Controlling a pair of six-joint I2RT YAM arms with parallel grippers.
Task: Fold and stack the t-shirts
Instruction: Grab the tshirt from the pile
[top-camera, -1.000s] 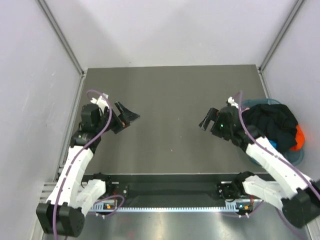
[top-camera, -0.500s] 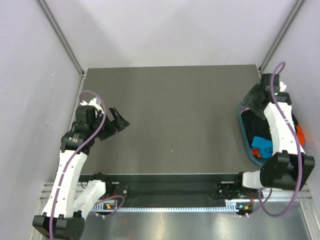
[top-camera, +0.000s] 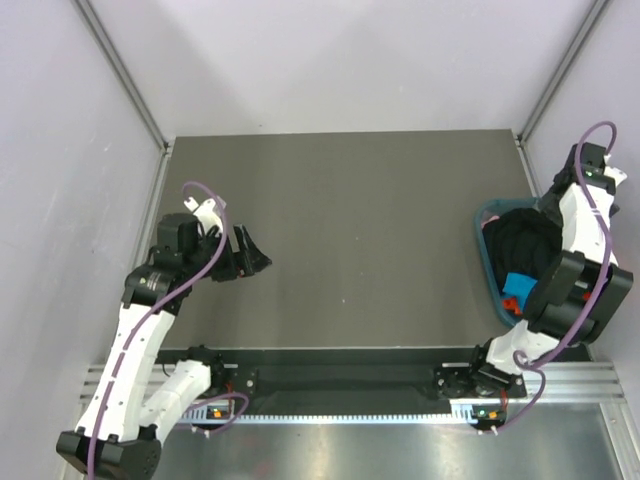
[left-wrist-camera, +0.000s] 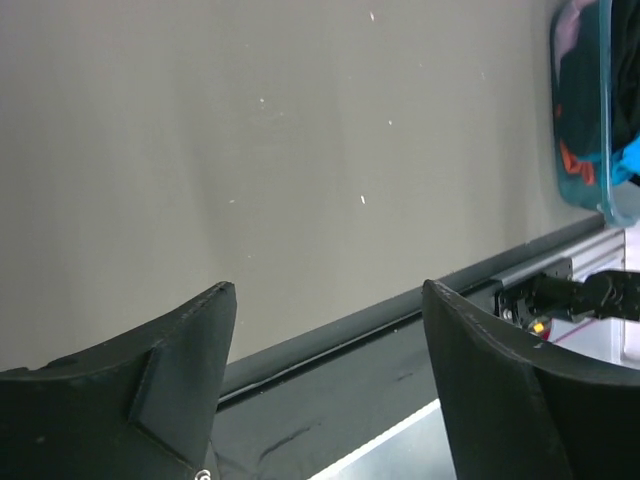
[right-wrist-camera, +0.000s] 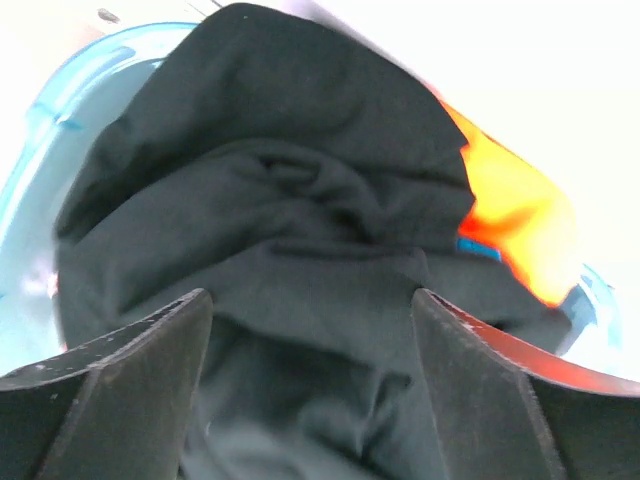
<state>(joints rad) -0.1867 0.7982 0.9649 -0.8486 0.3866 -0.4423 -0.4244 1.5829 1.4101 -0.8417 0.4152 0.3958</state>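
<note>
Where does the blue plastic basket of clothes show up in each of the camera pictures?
Top external: basket at the table's right edge.
Left wrist: upper right corner.
Right wrist: rim curving along the upper left.
Shared landmark: the black t-shirt heaped inside.

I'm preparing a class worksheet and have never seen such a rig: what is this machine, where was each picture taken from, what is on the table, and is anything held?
These are two robot arms bolted at the near edge of a grey table, each ending in a two-finger gripper. One picture looks down from overhead; the other two come from cameras on the wrists, showing each arm's own fingers. The left gripper hangs open over the table, holding nothing. The right gripper is open, also empty, above a blue-green plastic basket at the table's right side. In it a crumpled black t-shirt lies on top, an orange t-shirt beside it.
</note>
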